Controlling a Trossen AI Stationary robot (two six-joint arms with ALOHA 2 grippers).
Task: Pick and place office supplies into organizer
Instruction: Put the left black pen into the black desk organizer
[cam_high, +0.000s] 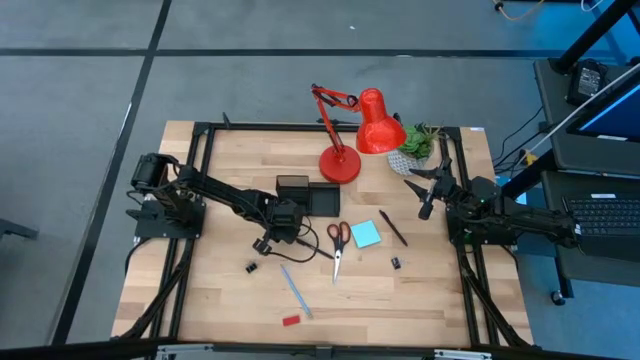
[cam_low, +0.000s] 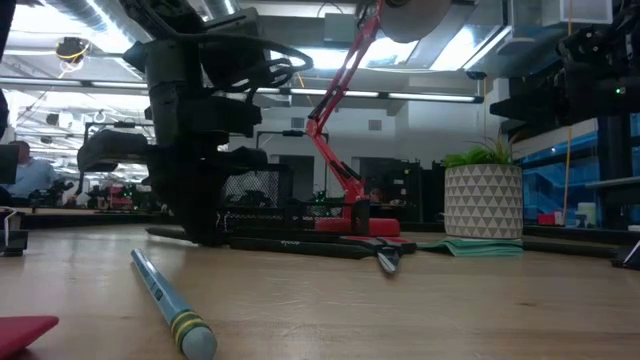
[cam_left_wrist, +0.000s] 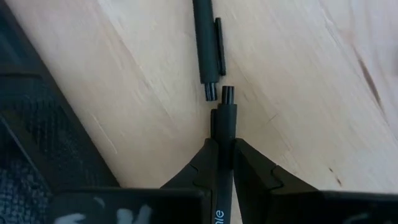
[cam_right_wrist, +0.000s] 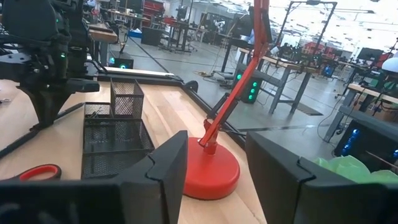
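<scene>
A thin black pen is pinched between the fingers of the left gripper, low over the wooden table near its middle; its long axis runs straight forward out of the jaws, and a second black pen lies on the wood just beyond its tip, almost in one line with it. The organizer, a low black tray of wire mesh with a taller square cup, is seen just beside this gripper, on the side toward the far edge of the table; so the pen is judged to need only a short carry, and the left arm is clearly the nearer one. The red-handled scissors and the cyan sticky-note pad lie near the middle, toward the right; a light-blue pen and a small red block lie toward the near edge; small black clips are scattered between. The right gripper waits with fingers spread near the far right corner, beside the potted plant and the glossy red desk lamp.
</scene>
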